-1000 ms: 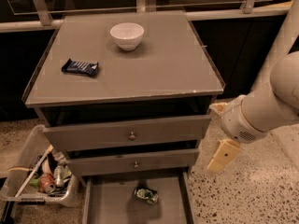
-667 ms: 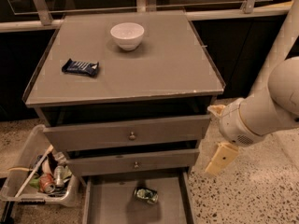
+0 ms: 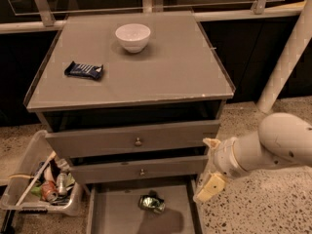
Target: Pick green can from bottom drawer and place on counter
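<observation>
The green can (image 3: pixel 151 203) lies on its side on the grey floor of the open bottom drawer (image 3: pixel 117 213), near the middle. The counter (image 3: pixel 161 67) is the flat grey cabinet top above it. My gripper (image 3: pixel 210 179) hangs at the right of the cabinet, beside the drawer's right rear corner and above floor level, to the right of the can and apart from it. It holds nothing that I can see.
A white bowl (image 3: pixel 132 36) and a dark blue snack bar (image 3: pixel 84 70) lie on the counter. Two closed drawer fronts with round knobs (image 3: pixel 138 141) sit above the open drawer. A pale bin (image 3: pixel 44 184) with cans and rubbish stands on the floor at left.
My arm and gripper have shifted slightly left toward the cabinet. The can has not moved.
</observation>
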`<act>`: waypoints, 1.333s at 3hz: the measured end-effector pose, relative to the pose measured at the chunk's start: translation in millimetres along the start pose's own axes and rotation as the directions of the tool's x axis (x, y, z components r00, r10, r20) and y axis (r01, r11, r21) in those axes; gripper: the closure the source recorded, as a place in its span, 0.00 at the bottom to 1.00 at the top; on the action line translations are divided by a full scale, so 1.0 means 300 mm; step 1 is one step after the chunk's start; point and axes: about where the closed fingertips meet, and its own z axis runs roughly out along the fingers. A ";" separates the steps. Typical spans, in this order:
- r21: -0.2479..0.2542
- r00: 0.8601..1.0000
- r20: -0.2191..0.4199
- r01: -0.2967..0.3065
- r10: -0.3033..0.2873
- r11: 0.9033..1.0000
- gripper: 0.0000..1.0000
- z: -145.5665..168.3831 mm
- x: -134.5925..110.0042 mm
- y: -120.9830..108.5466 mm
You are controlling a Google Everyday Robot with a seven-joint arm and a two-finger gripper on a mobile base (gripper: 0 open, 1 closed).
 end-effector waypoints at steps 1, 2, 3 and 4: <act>-0.021 0.995 0.072 -0.071 0.072 0.997 0.00 0.207 0.120 0.013; -0.039 0.987 0.081 -0.134 0.136 0.990 0.00 0.391 0.227 0.029; -0.040 0.985 0.087 -0.148 0.151 0.988 0.00 0.429 0.241 0.028; -0.032 0.988 0.091 -0.123 0.125 0.992 0.00 0.428 0.225 0.047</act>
